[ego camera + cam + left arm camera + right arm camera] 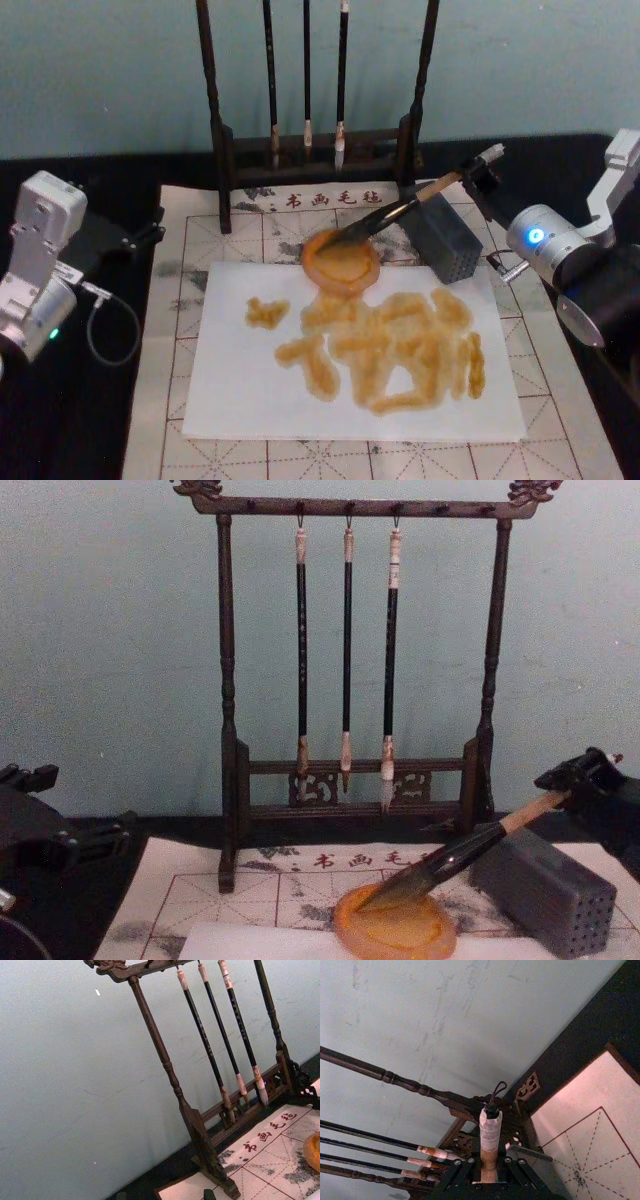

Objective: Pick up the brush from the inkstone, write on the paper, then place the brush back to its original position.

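Observation:
The brush [400,212] slants down from my right gripper [476,180], which is shut on its tan upper handle. Its dark bristle tip rests in the round amber inkstone [342,262] at the paper's far edge. From the chest, the brush [462,857] runs from the gripper [577,785] down into the inkstone [396,932]. The right wrist view looks along the handle to its white end cap [490,1127], held between the fingers. The white paper [240,385] carries several amber strokes. My left gripper [135,238] is parked off the mat's left edge.
A wooden brush rack [315,150] with three thin black brushes [347,650] stands behind the mat. A grey block with small holes [447,240] sits right beside the inkstone, under the brush handle. The gridded felt mat [180,270] lies under the paper.

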{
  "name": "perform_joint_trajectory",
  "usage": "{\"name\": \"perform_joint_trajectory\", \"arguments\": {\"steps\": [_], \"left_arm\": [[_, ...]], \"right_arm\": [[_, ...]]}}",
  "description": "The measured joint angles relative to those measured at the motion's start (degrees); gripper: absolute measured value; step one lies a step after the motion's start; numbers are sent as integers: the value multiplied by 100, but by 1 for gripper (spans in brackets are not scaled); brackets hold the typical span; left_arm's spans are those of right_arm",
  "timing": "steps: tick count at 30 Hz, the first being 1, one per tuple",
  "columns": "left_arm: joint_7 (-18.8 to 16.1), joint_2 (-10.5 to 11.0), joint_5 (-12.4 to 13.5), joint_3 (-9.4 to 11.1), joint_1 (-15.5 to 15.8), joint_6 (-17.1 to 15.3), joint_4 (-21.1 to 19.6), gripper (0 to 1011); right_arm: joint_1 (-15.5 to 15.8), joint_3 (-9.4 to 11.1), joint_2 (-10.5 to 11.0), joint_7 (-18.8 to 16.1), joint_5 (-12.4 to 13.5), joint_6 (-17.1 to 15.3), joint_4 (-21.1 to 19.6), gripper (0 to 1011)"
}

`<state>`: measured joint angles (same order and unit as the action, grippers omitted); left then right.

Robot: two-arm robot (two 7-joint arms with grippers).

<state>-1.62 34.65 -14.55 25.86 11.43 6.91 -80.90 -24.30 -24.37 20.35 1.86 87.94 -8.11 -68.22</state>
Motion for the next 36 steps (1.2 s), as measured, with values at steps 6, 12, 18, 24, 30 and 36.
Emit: {"name": "perform_joint_trajectory", "arguments": {"steps": [6, 12, 18, 24, 30, 36], "left_arm": [[0, 0, 0, 0, 0, 0, 0, 1001], [0, 0, 0, 0, 0, 0, 0, 1001], [0, 0, 0, 0, 0, 0, 0, 1001], [0, 0, 0, 0, 0, 0, 0, 1001], [0, 0, 0, 0, 0, 0, 0, 1001], [0, 0, 0, 0, 0, 0, 0, 1001]], "right_arm": [[-24, -71, 36, 13, 46, 35, 26, 185], [-36, -113, 62, 23, 72, 54, 30, 185], [-36, -107, 61, 24, 71, 53, 31, 185], [-36, -101, 57, 23, 69, 49, 30, 185], [-35, -98, 55, 22, 67, 48, 29, 209], [-33, -93, 55, 20, 65, 45, 26, 371]]}}
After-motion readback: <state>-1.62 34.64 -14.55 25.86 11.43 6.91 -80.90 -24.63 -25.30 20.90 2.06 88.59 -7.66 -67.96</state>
